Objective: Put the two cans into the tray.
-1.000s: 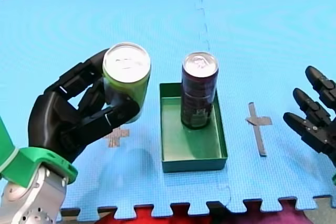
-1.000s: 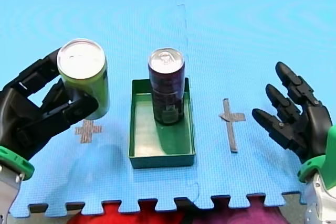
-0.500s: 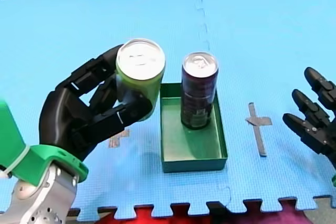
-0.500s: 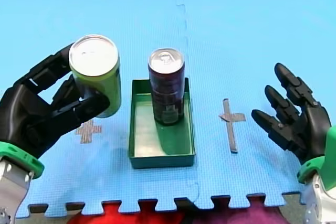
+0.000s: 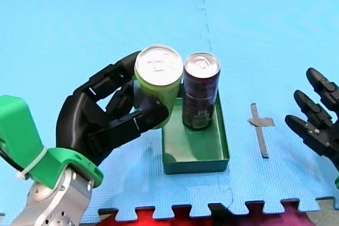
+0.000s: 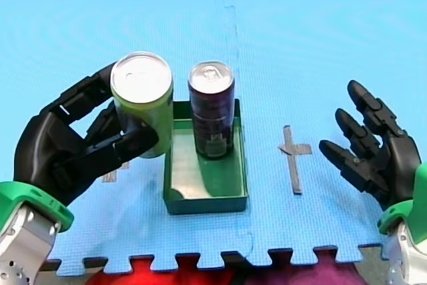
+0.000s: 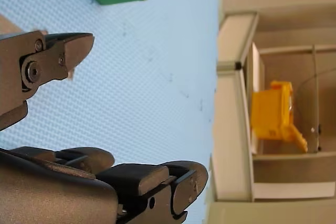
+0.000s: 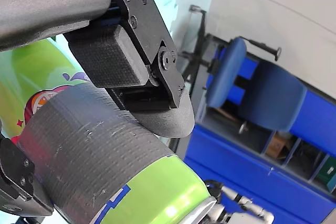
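Note:
My left hand (image 6: pixel 100 141) is shut on a green can (image 6: pixel 142 108) and holds it upright in the air at the left edge of the green tray (image 6: pixel 205 198). The same green can (image 8: pixel 100 166), with grey tape round it, lies between that hand's fingers in the second wrist view. A dark purple can (image 6: pixel 211 118) stands upright in the far half of the tray, close beside the held can. My right hand (image 6: pixel 363 155) hovers over the mat at the right, holding nothing.
A blue foam mat (image 6: pixel 300 45) covers the table. A grey tape cross (image 6: pixel 293 158) lies right of the tray, and another is partly hidden under my left hand. The mat's jigsaw front edge (image 6: pixel 220 261) runs along the bottom.
My left hand has carried the green can rightward, from over the left tape cross to the tray's left edge beside the purple can. The right hand has hardly moved.

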`<state>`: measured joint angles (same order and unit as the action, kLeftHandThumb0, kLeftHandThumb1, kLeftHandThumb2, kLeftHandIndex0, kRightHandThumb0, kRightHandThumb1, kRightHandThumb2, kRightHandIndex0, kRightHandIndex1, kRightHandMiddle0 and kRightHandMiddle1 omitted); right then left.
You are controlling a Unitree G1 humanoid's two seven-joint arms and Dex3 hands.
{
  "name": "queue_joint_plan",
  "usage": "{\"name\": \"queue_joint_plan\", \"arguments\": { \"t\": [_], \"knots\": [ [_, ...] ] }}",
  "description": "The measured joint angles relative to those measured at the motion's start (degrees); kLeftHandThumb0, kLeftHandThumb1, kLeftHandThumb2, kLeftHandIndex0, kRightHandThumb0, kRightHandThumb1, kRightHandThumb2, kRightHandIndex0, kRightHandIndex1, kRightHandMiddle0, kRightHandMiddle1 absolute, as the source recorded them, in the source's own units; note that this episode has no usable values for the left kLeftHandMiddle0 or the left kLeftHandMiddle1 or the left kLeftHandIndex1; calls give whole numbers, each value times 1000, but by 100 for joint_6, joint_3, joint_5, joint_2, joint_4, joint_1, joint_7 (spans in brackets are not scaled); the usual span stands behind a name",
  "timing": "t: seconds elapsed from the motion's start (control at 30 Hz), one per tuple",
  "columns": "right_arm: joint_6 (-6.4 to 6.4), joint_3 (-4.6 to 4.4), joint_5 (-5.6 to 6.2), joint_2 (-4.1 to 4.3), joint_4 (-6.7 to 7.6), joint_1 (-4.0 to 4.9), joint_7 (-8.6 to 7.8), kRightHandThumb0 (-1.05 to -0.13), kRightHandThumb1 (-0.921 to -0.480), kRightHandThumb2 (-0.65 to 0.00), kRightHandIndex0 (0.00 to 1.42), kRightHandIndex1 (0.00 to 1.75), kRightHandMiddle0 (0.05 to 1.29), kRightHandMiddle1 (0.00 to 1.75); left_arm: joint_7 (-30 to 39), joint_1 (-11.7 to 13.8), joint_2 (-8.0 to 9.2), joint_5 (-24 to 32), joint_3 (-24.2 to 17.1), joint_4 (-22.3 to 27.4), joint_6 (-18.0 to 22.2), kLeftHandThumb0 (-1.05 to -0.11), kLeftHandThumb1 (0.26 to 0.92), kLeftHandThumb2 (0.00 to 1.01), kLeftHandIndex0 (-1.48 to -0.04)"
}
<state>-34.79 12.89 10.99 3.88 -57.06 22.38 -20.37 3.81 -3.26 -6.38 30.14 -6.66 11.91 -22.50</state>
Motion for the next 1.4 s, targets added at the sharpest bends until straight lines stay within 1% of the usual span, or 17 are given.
{"name": "queue_joint_plan", "arguments": {
  "t": [0.3,0.73,0.87,1.1,1.4],
  "knots": [
    [-3,-16,-9,0,41,-5,12,-922,-906,-2,409,0,376,0,-101,49,-31,-95,125,91,-64,-391,818,1,-1306],
    [19,-72,-28,-31,198,-49,100,-923,-910,-1,404,0,371,0,-268,77,-182,-245,373,127,-224,-397,818,0,-1303],
    [27,-88,-41,-41,218,-55,129,-921,-911,-1,403,0,369,0,-292,86,-241,-300,428,66,-252,-401,818,0,-1301],
    [27,-95,-40,-58,245,-73,128,-916,-912,-1,399,0,366,0,-293,91,-366,-368,518,-95,-268,-408,815,0,-1298],
    [26,-97,-38,-63,271,-84,119,-916,-916,-1,394,0,364,0,-323,78,-422,-386,530,-93,-397,-414,813,0,-1294]
  ]
}}
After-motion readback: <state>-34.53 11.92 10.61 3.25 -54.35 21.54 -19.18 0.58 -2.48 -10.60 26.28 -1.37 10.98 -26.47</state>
